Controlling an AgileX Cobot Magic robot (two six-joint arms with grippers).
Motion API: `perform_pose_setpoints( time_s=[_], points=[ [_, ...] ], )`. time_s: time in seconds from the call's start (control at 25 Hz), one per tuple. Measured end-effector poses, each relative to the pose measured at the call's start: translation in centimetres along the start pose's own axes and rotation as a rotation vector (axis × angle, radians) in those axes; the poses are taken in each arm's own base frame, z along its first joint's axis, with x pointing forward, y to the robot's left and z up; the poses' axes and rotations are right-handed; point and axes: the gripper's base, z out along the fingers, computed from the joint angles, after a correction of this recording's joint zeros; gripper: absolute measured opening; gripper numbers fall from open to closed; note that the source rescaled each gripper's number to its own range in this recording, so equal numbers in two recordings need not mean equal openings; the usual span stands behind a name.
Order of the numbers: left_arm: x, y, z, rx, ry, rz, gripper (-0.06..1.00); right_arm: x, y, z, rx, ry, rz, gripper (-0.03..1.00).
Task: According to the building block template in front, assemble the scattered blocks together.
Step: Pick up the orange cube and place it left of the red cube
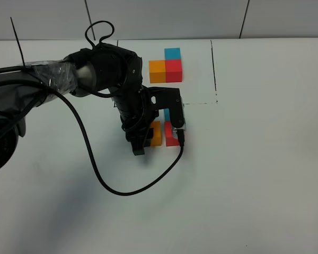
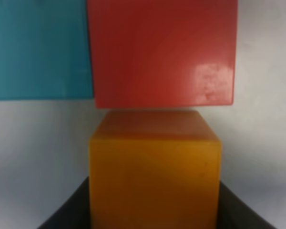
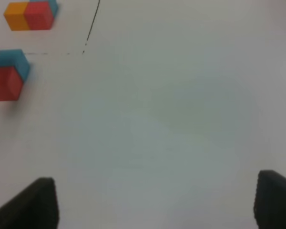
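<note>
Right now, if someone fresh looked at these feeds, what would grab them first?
The black left arm, bent over mid-table with its left gripper around the orange cube, which sits just short of the red cube, blue cube alongside. Behind them, the building block template shows the same three colours joined inside a thin black line. The right gripper hangs open over bare table.

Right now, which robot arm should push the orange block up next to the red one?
Left, probably. The left gripper is already around the orange block, right beside the red block. The right gripper is open over bare table, away from the blocks.
</note>
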Motion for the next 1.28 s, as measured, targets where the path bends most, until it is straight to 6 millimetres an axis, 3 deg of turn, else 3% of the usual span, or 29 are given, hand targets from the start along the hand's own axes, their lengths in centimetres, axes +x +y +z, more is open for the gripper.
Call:
perform_pose_setpoints(
  time_s=[1.28],
  points=[
    [-0.39,-0.08,0.17,0.011,-0.044,-0.002,0.00,0.00,0.00,0.00,0.000,0.000,0.000,0.68]
  ],
)
